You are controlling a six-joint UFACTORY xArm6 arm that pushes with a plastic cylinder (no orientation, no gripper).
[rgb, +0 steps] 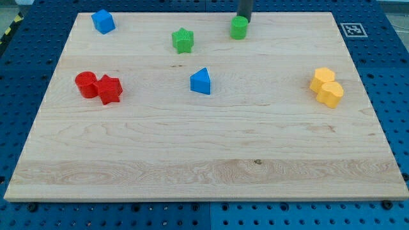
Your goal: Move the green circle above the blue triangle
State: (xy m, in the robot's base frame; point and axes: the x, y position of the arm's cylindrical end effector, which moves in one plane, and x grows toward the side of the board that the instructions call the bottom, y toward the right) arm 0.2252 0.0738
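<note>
the green circle (pixel 239 27) sits near the top centre of the counter (pixel 192 147), up and right of the blue triangle (pixel 200 82). my tip (pixel 245 20) touches its upper right edge; this rod end effector has nothing to clench.

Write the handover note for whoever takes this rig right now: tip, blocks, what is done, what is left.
My tip: at the view's top, right behind the green circle block, touching or nearly so, on its upper right side.
Blue triangle block: mid-board, untouched, alone.
The green circle sits above the triangle's row but off to the view's right of it, so placement is not finished.
Left to do: nudge the green circle toward the view's left until it lines up above the blue triangle, stopping short of the green star block, which lies just left of that spot.
</note>
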